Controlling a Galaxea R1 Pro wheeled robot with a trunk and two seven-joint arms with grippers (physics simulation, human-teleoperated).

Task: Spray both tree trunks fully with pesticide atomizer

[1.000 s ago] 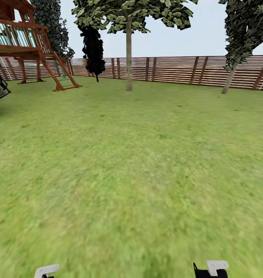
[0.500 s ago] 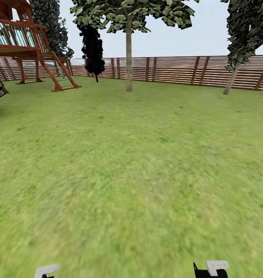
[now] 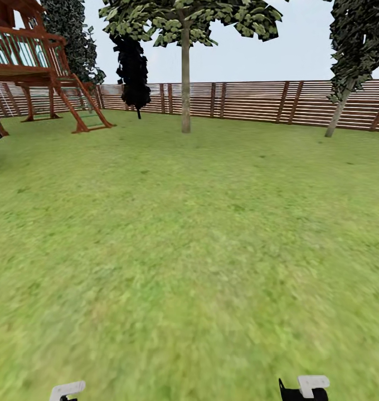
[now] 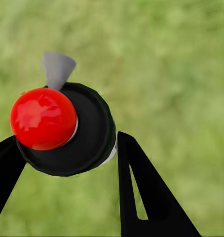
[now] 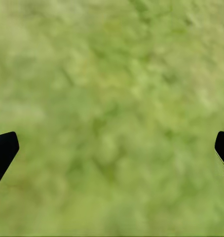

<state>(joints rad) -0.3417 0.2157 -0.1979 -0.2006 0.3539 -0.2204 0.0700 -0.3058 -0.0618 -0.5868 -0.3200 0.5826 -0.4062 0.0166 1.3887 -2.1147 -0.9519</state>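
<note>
The pesticide atomizer (image 4: 57,123) sits between the black fingers of my left gripper (image 4: 67,140), which is shut on it. It shows a red cap, a black ring and a grey nozzle, with blurred grass behind. My right gripper (image 5: 112,143) is open, its fingers wide apart over bare grass. In the head view a tree (image 3: 185,22) with a straight grey-tan trunk (image 3: 185,83) stands far ahead near the fence, across the green lawn floor (image 3: 189,250). White parts of my left arm (image 3: 67,390) and right arm (image 3: 309,385) poke in at the bottom edge.
A brown slat fence (image 3: 251,100) closes the far side. A red-brown wooden play tower (image 3: 39,67) stands at the far left. A blackish narrow tree (image 3: 134,67) is left of the trunk, and a dark-leaved tree with a leaning trunk (image 3: 339,111) at the far right.
The whole head view has shifted a little: the play tower slid left and the far-right tree slid right, so the camera moved. The atomizer's hold cannot be compared.
</note>
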